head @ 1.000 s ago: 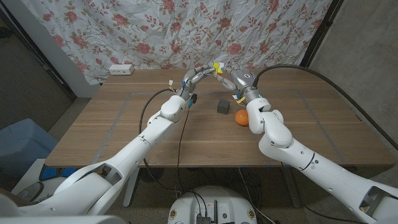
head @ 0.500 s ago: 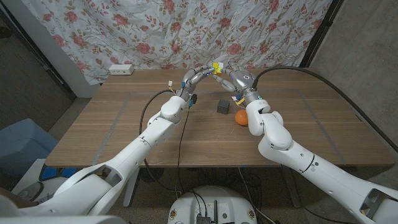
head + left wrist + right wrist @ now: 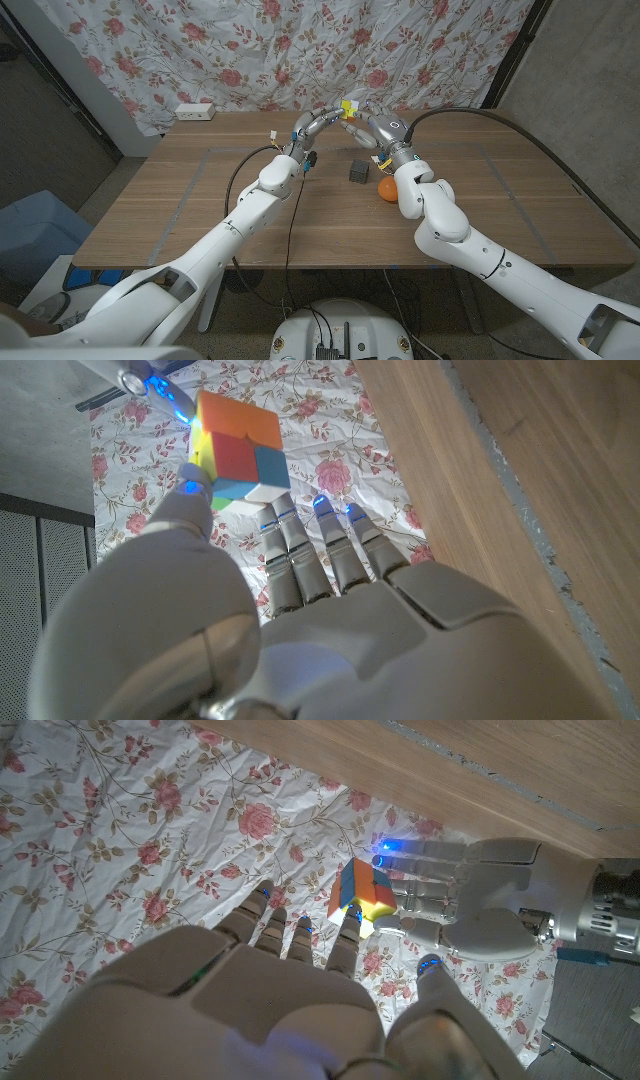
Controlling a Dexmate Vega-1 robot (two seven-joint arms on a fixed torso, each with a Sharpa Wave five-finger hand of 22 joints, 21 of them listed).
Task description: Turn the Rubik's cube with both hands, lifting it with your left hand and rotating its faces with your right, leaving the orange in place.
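Observation:
The Rubik's cube [image 3: 348, 108] is up in the air over the far middle of the table, between my two raised hands. My left hand [image 3: 318, 122] holds it: the thumb [image 3: 190, 500] and the fingers [image 3: 430, 885] pinch the cube [image 3: 237, 455] from opposite sides. My right hand [image 3: 368, 125] faces it with fingers spread, and their tips [image 3: 345, 935] reach up to the cube [image 3: 362, 892]; I cannot tell whether they touch. The orange [image 3: 388, 189] lies on the table below my right forearm.
A small dark block [image 3: 358, 171] stands on the table just left of the orange. A white power strip [image 3: 194, 111] lies at the far left edge of the table. A floral curtain [image 3: 250, 50] hangs behind it.
My right wrist has edged slightly toward the left hand. The cube stays held in the air and the orange has not moved.

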